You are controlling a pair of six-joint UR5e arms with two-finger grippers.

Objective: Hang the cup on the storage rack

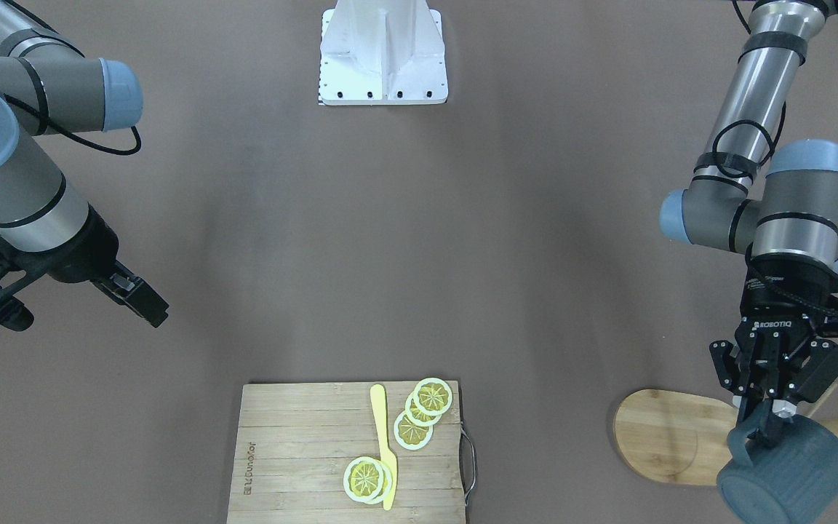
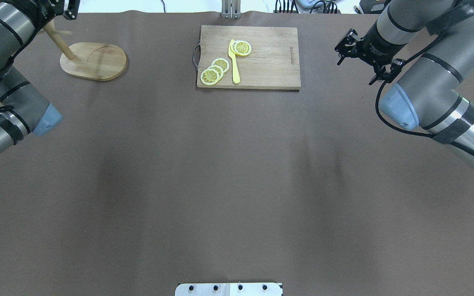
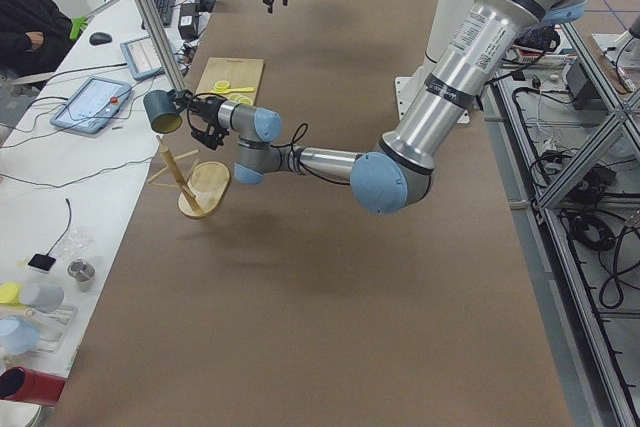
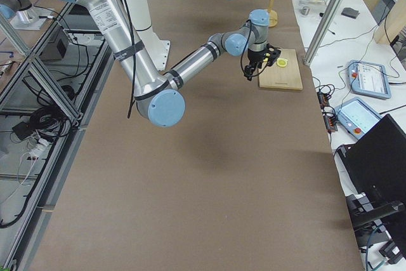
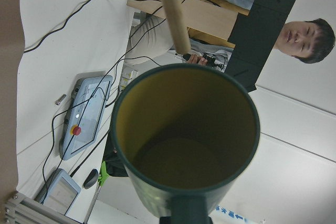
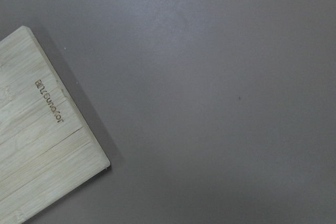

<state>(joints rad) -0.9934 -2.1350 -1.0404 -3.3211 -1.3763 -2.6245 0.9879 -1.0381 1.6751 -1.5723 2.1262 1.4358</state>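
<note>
Left pincer clamping cup handle, yellow interior in wrist view

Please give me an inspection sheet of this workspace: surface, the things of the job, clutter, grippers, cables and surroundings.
Surface: brown table cover, faint creases.
Job's things: cup in the air, tipped on its side, next to the storage rack; not yet on a peg.
Clutter: cutting board carrying lemon slices and a yellow knife.
Grippers: left gripper, jaws shut on the cup's handle; right gripper, jaws open, empty, above the table.
Cables: black cable looped on the left arm; another on the right arm.
Surroundings: a person and a control tablet at the side bench.
</note>
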